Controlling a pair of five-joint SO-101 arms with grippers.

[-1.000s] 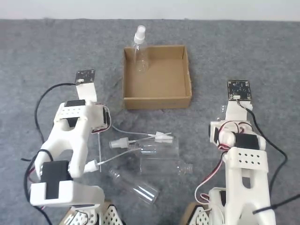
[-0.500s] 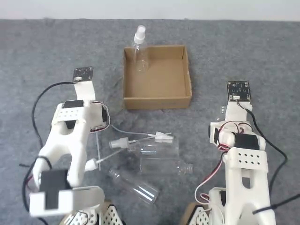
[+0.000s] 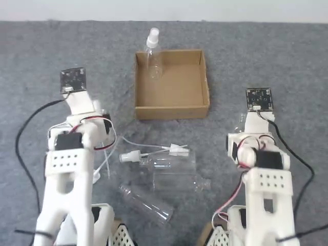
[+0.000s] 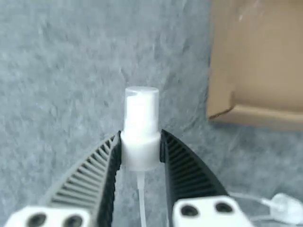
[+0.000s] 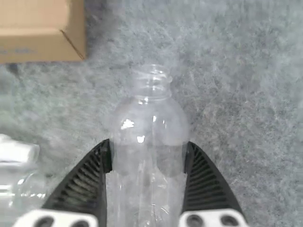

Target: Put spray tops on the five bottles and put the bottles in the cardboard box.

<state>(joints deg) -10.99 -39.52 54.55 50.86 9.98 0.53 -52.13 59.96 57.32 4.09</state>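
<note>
My left gripper is shut on a white spray top, held over grey carpet with its thin tube hanging below. My right gripper is shut on an uncapped clear bottle, neck pointing away from the wrist. The cardboard box sits at the back centre, and a capped bottle stands in its back left corner. The left arm is left of the box and the right arm is to its right. Three clear bottles lie between the arms.
Among the lying bottles, one has a loose spray top by its neck, one has an open neck, and one lies slanted nearest the arm bases. Another loose spray top rests beside them. A box corner is close to the held top.
The left arm has lifted. The right arm has barely moved.
</note>
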